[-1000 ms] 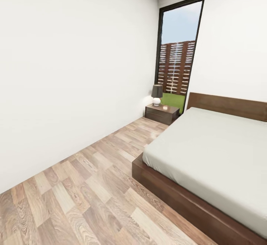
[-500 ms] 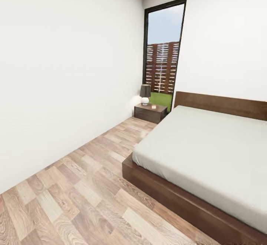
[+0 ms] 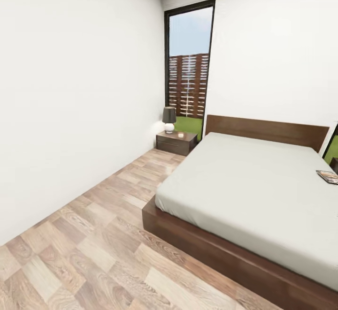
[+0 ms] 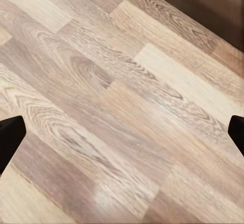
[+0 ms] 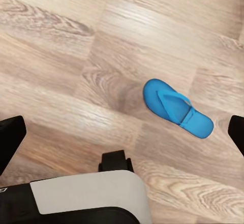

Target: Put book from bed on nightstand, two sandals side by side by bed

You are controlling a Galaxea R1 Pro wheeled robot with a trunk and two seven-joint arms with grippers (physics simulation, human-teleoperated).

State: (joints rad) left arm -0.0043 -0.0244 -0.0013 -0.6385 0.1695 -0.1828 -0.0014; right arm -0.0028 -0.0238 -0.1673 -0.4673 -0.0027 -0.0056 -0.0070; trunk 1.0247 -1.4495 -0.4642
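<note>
The bed (image 3: 244, 185) with its dark wooden frame and pale mattress takes up the right half of the head view. The book (image 3: 327, 176) lies flat on the mattress near its far right side. A dark-brown nightstand (image 3: 176, 142) stands by the headboard under the tall window. One blue sandal (image 5: 177, 108) lies flat on the plank floor in the right wrist view, below my right gripper (image 5: 122, 137), which is open and holds nothing. My left gripper (image 4: 122, 135) hangs open over bare floor planks.
A small lamp (image 3: 169, 119) stands on the nightstand. A white wall runs along the left, with a strip of wood floor (image 3: 94, 235) between it and the bed. Part of my base (image 5: 86, 198) shows close to the sandal. A dark edge (image 4: 203, 0) borders the floor.
The head camera has swung to the right, so the whole room has shifted left in the picture. The book on the bed has come into view at the right edge.
</note>
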